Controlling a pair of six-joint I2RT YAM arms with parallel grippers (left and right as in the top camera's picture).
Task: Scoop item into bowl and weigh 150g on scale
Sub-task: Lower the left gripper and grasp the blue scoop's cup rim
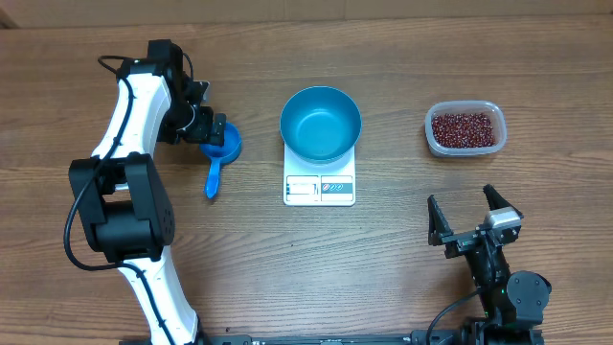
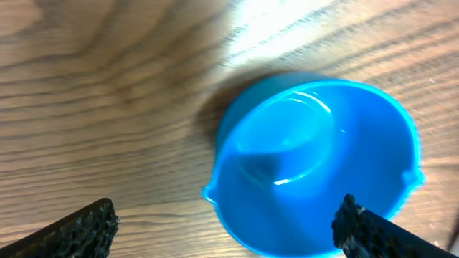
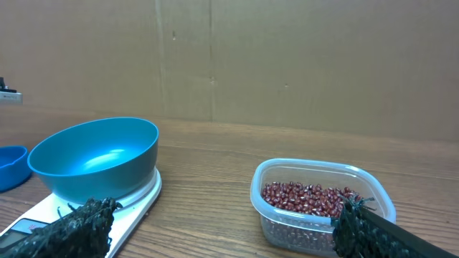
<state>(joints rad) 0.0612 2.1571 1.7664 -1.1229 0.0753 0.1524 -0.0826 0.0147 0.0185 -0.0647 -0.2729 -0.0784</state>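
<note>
1. Overhead: the bowl (image 1: 321,123) is seated on the scale (image 1: 319,189); beans (image 1: 465,129) are contained in a tub (image 1: 430,139) rightward.
2. Left wrist: the left gripper (image 2: 222,236) is held wide over a scoop (image 2: 315,165).
3. Right wrist: the right gripper (image 3: 219,229) is held wide, empty.

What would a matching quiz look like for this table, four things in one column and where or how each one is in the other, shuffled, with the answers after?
Column one:
1. bowl
2. beans
3. scoop
4. right pincer

Column two:
A. in the clear tub
B. open, holding nothing
C. sitting on the scale
D. lying on the table, left of the scale

Pairs: 1-C, 2-A, 3-D, 4-B
</note>
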